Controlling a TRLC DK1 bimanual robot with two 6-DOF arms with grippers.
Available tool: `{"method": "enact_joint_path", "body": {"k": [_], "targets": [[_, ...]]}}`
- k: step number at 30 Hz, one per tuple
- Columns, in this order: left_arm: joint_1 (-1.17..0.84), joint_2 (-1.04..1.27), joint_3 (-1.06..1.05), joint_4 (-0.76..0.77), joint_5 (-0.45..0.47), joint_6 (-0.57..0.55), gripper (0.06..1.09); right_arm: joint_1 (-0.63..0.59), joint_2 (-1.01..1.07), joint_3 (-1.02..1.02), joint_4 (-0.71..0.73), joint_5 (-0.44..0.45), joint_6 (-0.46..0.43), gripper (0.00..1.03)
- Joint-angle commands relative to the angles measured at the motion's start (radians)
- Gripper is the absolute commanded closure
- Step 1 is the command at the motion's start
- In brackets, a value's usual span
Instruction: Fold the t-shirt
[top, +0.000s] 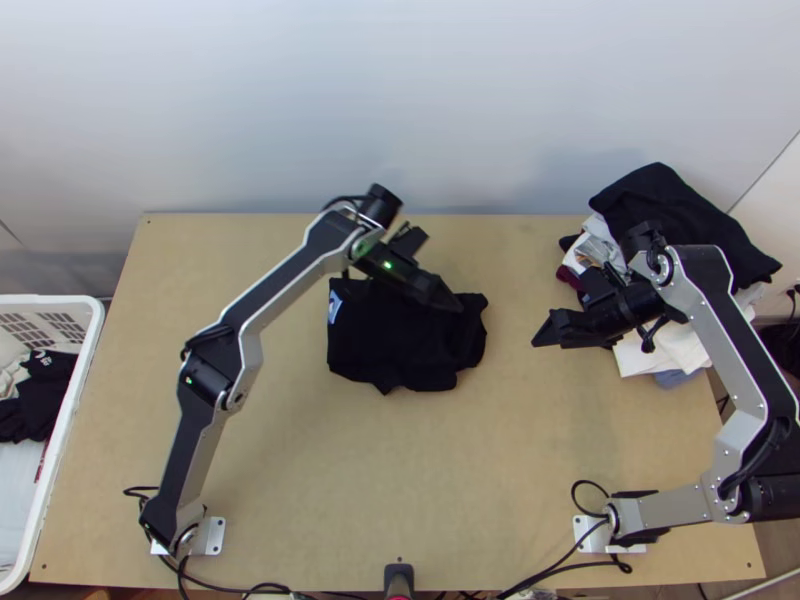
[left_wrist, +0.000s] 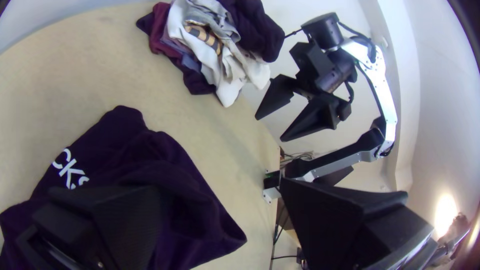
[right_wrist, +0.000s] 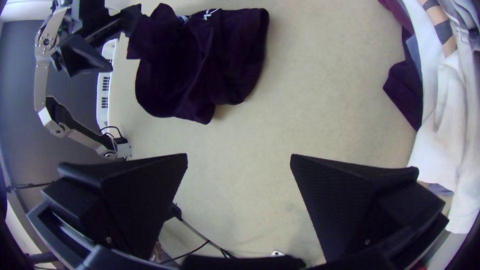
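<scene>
The black t-shirt (top: 400, 345) lies bunched into a rough rectangle at the table's middle, a blue-white print at its left corner. Over its upper part is my left gripper (top: 440, 278); whether it touches the cloth I cannot tell. In the left wrist view my left gripper (left_wrist: 225, 210) is spread wide above the dark shirt (left_wrist: 165, 165) with white letters. My right gripper (top: 548, 335) stands open to the right of the shirt. In the right wrist view, my right gripper (right_wrist: 240, 165) has bare table between its fingers, and the shirt (right_wrist: 200, 65) lies beyond.
A pile of clothes (top: 665, 215) sits at the table's back right, beside the right arm. A white basket (top: 88, 330) holding clothes stands off the left edge. Bare wood (top: 400, 470) lies in front of the shirt.
</scene>
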Motion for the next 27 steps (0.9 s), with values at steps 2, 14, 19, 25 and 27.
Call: {"method": "enact_joint_path", "body": {"k": [2,14,19,25,27], "targets": [[0.079,-0.012,0.006,-0.007,0.061,0.018,0.11,-0.008,-0.017,0.007,0.001,0.002,-0.006,0.07],[0.1,-0.006,-0.005,-0.106,0.043,0.084,0.78,-0.014,-0.025,-0.01,0.001,0.0,-0.016,0.07],[0.077,-0.011,-0.004,-0.1,0.034,0.076,0.09,-0.023,-0.034,-0.012,0.001,0.002,-0.021,0.07],[0.166,-0.08,-0.013,-0.125,0.021,0.091,0.1,0.027,-0.032,-0.042,0.008,0.0,-0.03,0.08],[0.211,-0.097,-0.034,-0.218,0.021,0.162,0.16,0.072,-0.02,-0.033,0.019,0.0,-0.024,0.1]]}}
